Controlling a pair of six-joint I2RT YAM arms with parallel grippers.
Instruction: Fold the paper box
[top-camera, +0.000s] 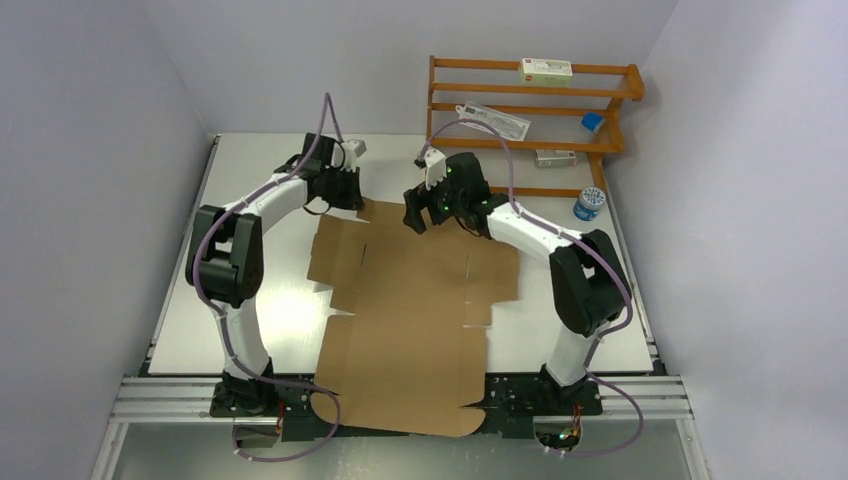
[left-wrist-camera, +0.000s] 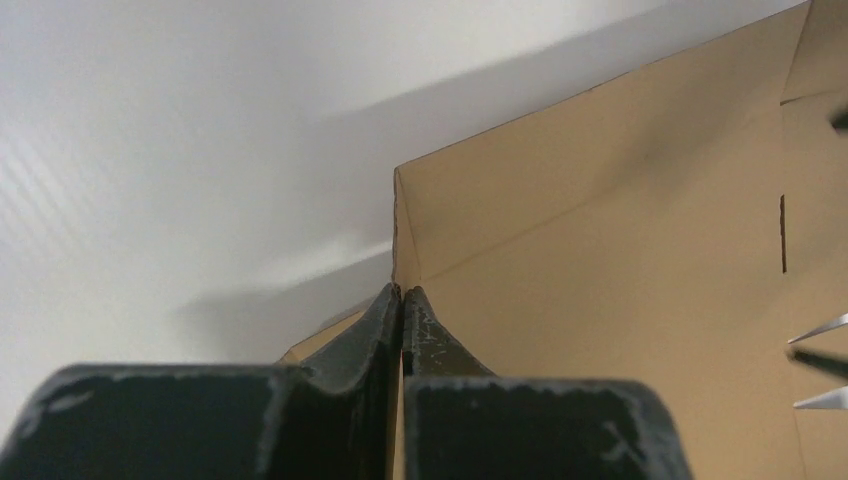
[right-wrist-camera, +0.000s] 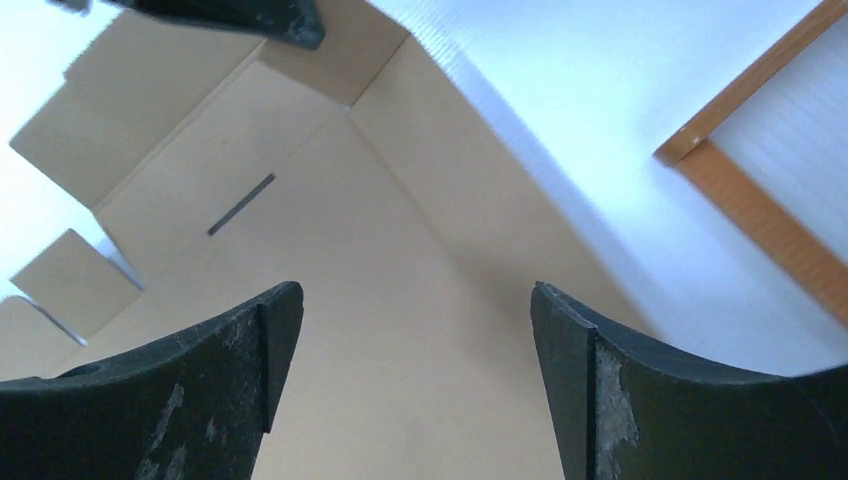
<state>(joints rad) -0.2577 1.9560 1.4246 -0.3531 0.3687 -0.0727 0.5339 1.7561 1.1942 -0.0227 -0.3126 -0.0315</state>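
**A:** Where do we stand?

**B:** Our left end effector (left-wrist-camera: 401, 300) is clamped shut on the far-left flap of the plain brown corrugated cardboard box (top-camera: 410, 310). The box lies mostly flat on the white counter (top-camera: 520, 330). Our right end effector (top-camera: 420, 210) hangs open above the far edge.

**A:** Then we'd best raise that flap slowly along its crease while the right presses the panel down.

**B:** We count one box, two end effectors, one orange wooden rack (top-camera: 530, 95) and two small white cartons (top-camera: 546, 70).

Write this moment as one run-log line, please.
left gripper: shut on paper box far edge | right gripper: open above it | paper box: mostly flat
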